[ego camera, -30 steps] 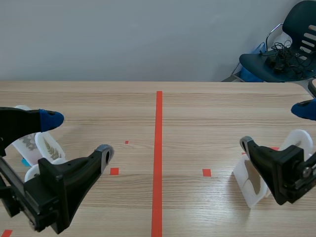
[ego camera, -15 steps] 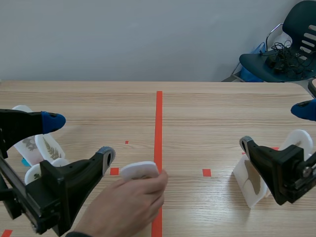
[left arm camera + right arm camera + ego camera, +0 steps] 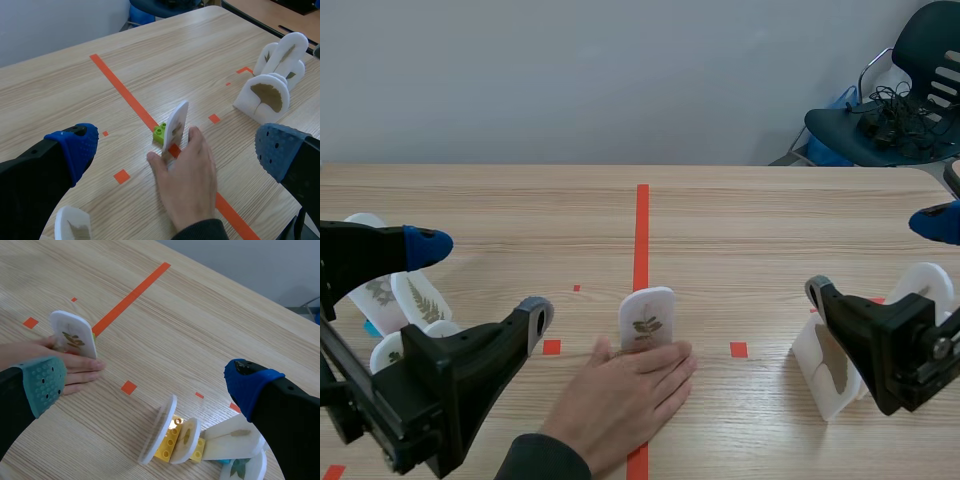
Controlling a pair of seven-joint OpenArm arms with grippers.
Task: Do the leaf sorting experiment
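Presently the light wooden table (image 3: 750,220) carries a hazard at its middle: a person's hand (image 3: 625,390) lies on the red centre line, between the two arms. The left gripper (image 3: 480,280) and the right gripper (image 3: 876,256) both hang with jaws wide apart, holding nothing. In my judgement, any approach begun while the hand is there risks striking it. The right-hand group of white leaf plaques (image 3: 235,440) and the left-hand group of white leaf plaques (image 3: 410,298) stand well apart from the centre, one beside each arm. The task's item, a white oval plaque bearing a pressed leaf (image 3: 647,318), stands upright, touching the fingertips. Being tall on a narrow foot, it could topple if the hand brushes it on leaving, or under an off-centre pinch. The left wrist view best shows its small green toy-brick base (image 3: 160,133). Only the right wrist view shows the yellow toy bricks (image 3: 170,442) under the right-hand group.
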